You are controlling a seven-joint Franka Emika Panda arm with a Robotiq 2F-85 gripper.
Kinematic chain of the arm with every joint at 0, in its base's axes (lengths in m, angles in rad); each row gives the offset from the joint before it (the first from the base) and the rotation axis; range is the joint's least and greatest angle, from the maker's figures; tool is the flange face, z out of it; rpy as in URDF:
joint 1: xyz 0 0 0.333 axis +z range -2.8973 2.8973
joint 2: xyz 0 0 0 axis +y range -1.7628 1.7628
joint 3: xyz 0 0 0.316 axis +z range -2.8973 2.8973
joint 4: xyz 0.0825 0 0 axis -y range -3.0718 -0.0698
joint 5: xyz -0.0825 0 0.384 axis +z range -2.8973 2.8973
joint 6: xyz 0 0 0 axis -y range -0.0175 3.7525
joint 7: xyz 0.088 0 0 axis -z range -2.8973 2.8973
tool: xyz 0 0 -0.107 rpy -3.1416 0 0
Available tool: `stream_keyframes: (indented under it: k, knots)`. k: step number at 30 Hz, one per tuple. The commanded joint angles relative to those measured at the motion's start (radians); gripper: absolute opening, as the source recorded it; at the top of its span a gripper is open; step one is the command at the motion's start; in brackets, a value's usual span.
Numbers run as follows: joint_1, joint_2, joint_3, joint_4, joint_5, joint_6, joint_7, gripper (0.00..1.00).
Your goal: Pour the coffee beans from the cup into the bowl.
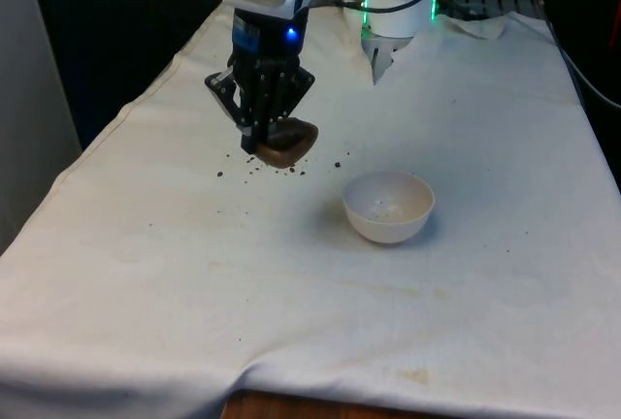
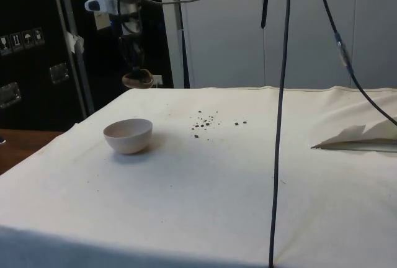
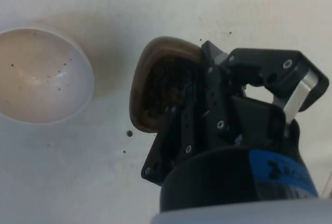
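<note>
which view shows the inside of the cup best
The wrist view: it looks into the brown cup, held in the pincer, with dark beans inside. The front view shows the cup partly behind the pincer. The side view shows it small, held above the cloth.

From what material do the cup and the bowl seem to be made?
Cup: brown, its wall pinched at one side between the gripper fingers, so probably thin paper or soft plastic. Bowl: off-white, smooth, with a faint sheen inside; likely plastic or glazed ceramic.
</note>
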Motion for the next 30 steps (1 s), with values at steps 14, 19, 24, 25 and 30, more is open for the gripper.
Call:
stream_keyframes:
  k: [14,19,24,25,30]
  knots:
    - [0.017,0.003,0.001,0.005,-0.129,0.000,0.120,0.00]
    - [0.019,0.001,0.005,0.007,-0.165,-0.004,0.160,0.00]
    - [0.022,-0.003,0.009,0.009,-0.180,-0.005,0.196,0.00]
    - [0.023,-0.003,0.009,0.010,-0.181,-0.005,0.204,0.00]
    - [0.029,-0.007,0.009,0.012,-0.188,-0.006,0.237,0.00]
